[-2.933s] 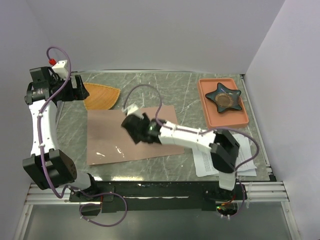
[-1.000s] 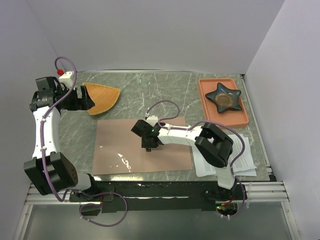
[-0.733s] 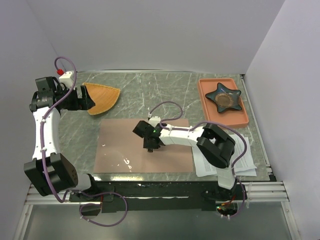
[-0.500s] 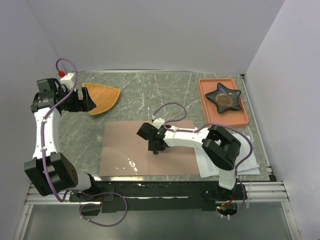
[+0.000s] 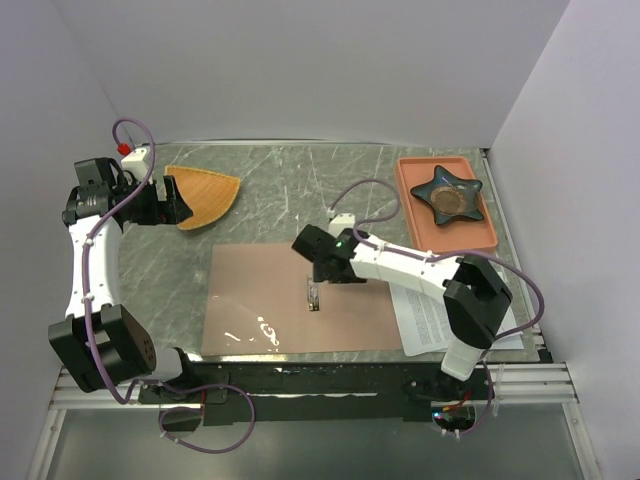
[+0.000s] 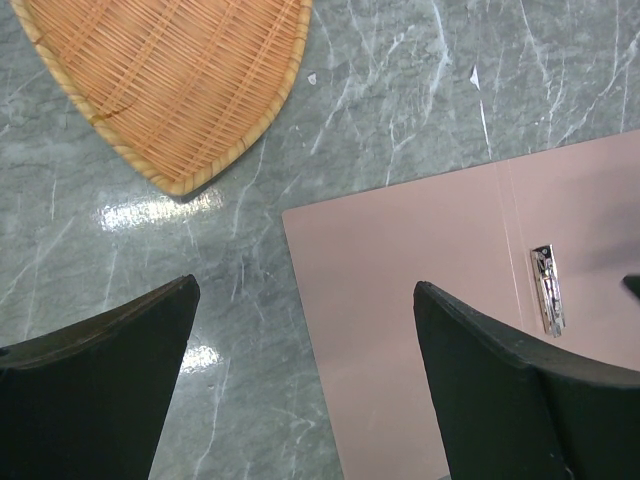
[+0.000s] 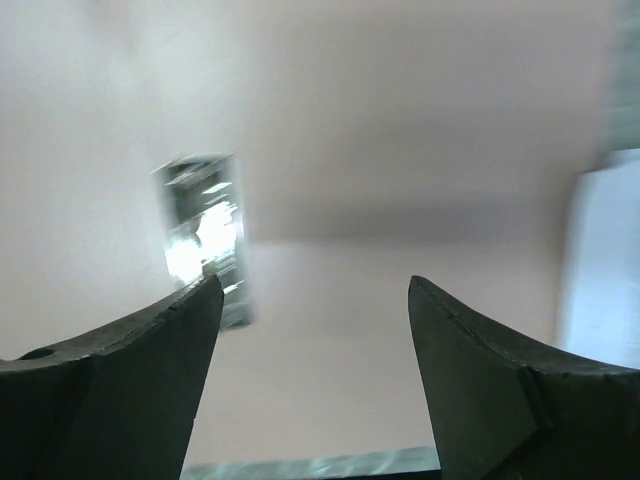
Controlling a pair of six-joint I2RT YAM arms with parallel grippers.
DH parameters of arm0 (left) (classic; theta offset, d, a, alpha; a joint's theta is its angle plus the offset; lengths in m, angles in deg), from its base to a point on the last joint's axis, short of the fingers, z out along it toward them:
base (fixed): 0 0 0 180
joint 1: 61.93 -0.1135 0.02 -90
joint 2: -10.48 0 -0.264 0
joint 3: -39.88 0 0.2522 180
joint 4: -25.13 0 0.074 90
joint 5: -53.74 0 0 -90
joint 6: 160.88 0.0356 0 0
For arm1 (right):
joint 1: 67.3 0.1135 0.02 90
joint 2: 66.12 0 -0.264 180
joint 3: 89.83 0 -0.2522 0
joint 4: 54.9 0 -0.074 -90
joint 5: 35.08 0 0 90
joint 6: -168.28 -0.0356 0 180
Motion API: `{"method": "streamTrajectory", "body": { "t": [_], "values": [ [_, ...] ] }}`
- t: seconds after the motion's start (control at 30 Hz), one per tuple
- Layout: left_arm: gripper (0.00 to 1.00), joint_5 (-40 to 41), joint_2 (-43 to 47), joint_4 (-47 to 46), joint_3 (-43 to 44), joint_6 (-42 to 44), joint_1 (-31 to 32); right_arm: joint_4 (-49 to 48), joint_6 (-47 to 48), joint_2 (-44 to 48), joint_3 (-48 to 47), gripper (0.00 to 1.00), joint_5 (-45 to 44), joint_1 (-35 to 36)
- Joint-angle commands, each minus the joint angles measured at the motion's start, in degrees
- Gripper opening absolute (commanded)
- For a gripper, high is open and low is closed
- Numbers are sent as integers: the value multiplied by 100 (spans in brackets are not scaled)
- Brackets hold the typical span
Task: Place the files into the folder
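Observation:
The folder [image 5: 270,300] lies open and flat on the marble table, with a metal clip [image 5: 313,297] at its crease. My right gripper [image 5: 322,272] hovers above the folder, right of the crease, open and holding nothing. In the right wrist view the gripper [image 7: 313,283] frames bare folder [image 7: 400,150], with the clip [image 7: 205,235] to its left. The files [image 5: 435,322], white printed sheets, lie past the folder's right edge, partly under my right arm. My left gripper [image 5: 178,205] hangs open at the far left. Its wrist view shows the gripper [image 6: 305,288] over the folder's corner [image 6: 420,260].
An orange woven fan-shaped plate [image 5: 208,192] sits at the back left beside my left gripper, and also shows in the left wrist view [image 6: 170,80]. A salmon tray [image 5: 450,238] holding a dark star-shaped dish [image 5: 447,195] stands at the back right.
My right gripper slid the folder to the right, then opened and drew back up and right off the crease. The left arm moved slightly and came down a little.

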State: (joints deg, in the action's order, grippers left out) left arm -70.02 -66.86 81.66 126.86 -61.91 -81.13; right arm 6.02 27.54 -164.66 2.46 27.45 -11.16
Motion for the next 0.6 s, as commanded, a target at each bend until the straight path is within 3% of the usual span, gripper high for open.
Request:
{"method": "streamTrajectory", "body": {
  "t": [0.0, 0.27, 0.57],
  "values": [
    [96, -140, 158, -93, 80, 70, -13, 1313, -234, 81, 65, 82, -944, -524],
    [96, -201, 184, -93, 0, 113, -13, 1059, 11, 55, 557, 79, -840, -1420],
    [96, -210, 193, -154, -61, 114, -13, 786, 390, -402, 399, 77, -620, -1870]
  ]
}}
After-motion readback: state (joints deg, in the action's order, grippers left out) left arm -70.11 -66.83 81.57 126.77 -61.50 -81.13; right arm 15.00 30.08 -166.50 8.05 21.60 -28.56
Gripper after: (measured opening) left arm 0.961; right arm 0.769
